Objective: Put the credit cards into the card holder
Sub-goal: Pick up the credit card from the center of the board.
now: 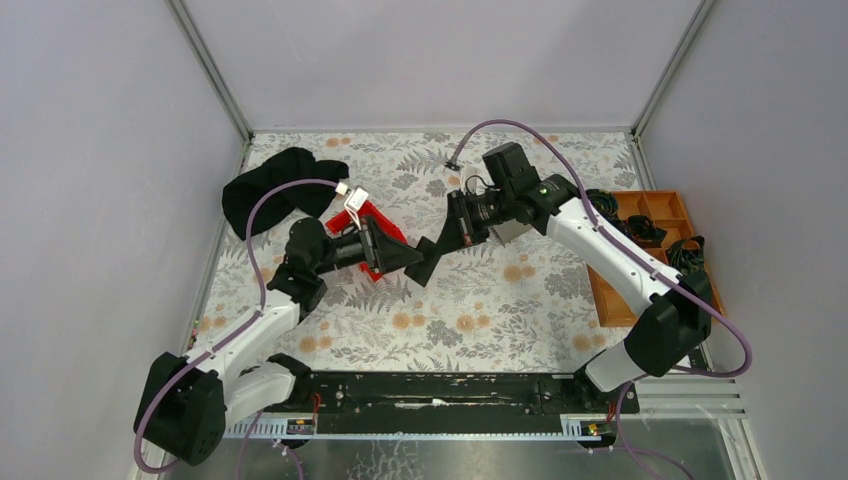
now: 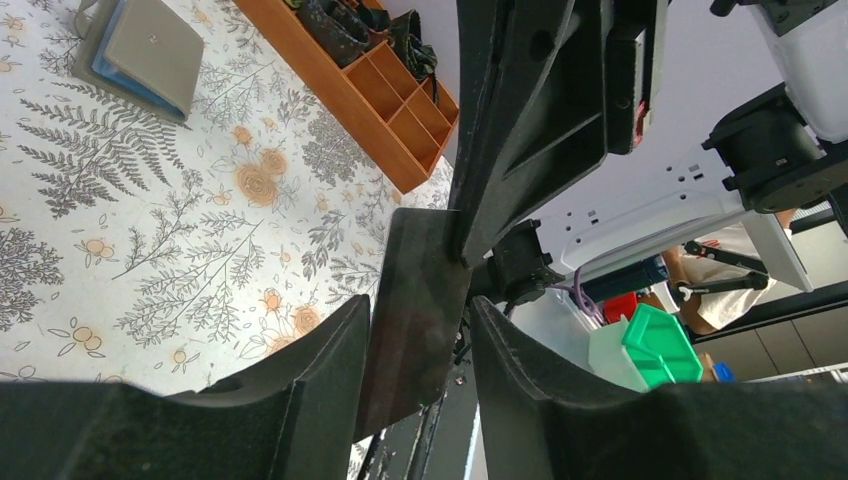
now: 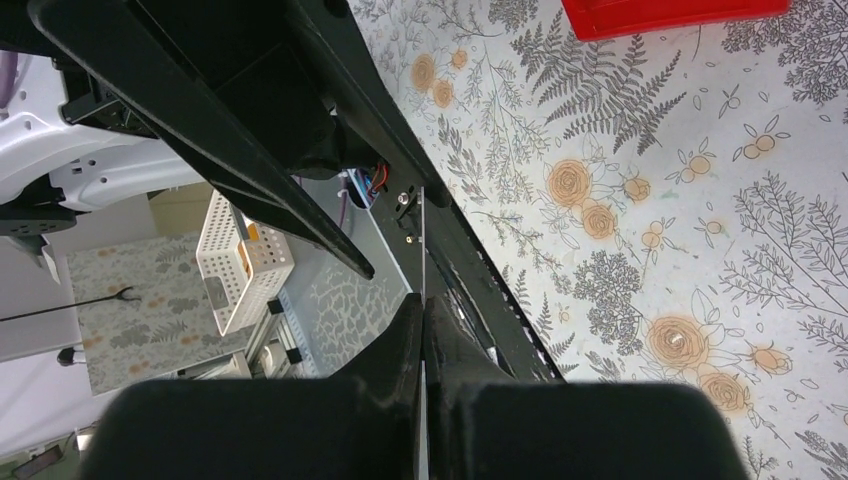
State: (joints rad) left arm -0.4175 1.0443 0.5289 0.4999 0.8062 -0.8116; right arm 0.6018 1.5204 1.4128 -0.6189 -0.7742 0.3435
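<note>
Dark credit card (image 1: 428, 258) handover, mid-air over the bench (image 1: 480, 320).
Left pincer (image 2: 418, 305) still closing around it, right pincer (image 3: 424, 305) looks clamped on it; next, probably one releases, then slot it into the card holder (image 2: 150, 50).

I'm reading nothing here: no text, label, brand, number or sign is coming through legibly in the overhead view or in either wrist view; any markings are staying too small.
</note>
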